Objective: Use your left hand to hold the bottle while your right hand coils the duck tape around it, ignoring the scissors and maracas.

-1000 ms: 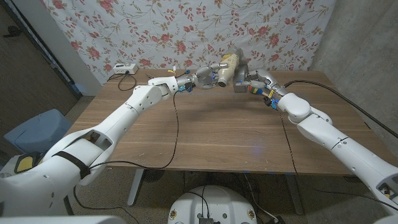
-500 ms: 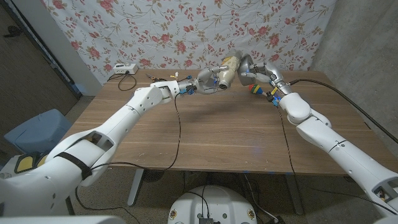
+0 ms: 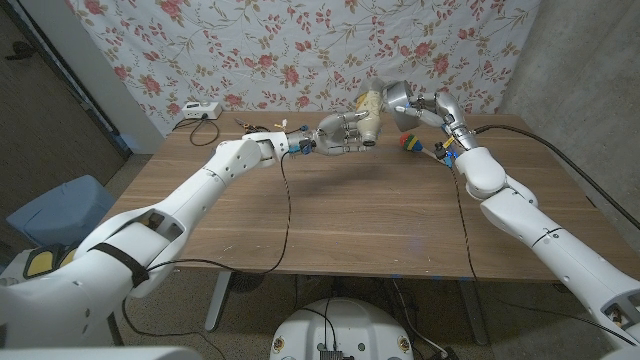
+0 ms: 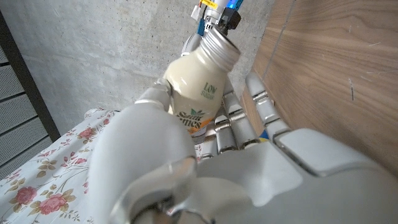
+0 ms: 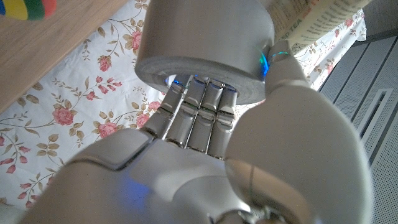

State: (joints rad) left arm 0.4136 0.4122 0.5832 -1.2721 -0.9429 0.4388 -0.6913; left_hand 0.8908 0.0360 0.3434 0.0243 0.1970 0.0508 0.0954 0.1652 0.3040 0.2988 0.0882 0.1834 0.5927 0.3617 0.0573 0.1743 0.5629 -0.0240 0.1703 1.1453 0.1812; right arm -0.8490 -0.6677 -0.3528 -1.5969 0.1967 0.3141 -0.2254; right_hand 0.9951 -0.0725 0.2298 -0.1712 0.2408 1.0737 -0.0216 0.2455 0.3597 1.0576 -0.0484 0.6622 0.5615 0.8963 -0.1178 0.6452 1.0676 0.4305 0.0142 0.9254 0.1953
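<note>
Cream-coloured plastic forms the body of the bottle [image 3: 371, 107], which the left hand [image 3: 342, 133] holds raised above the far part of the wooden table [image 3: 340, 220]. In the head view the bottle lies tilted, its upper end toward the flowered cloth [image 3: 300, 50] on the back wall. In the left wrist view the bottle [image 4: 198, 87] shows a ribbed neck with no cap and a printed label, and the fingers [image 4: 249, 115] of the left hand [image 4: 205, 162] are opened out straight beside it.

The right hand [image 3: 432, 108] holds the grey roll of tape [image 3: 397, 98] just beside the bottle's upper end; whether roll and bottle touch cannot be told from the head view. In the right wrist view the right hand [image 5: 205, 143] grips the roll of tape [image 5: 205, 50], with its fingers [image 5: 199, 115] reaching into the core and the thumb along the outer wall. The printed side of the bottle [image 5: 323, 18] appears close against the roll at that picture's edge.

On the table under the right forearm lies a maraca [image 3: 409, 142] with red, yellow and green bands; on the right wrist are small blue and yellow parts that are too small to identify. A white box [image 3: 197, 111] with a cable sits at the far left corner of the table. A blue bin [image 3: 55, 210] stands on the floor to the left of the table.
</note>
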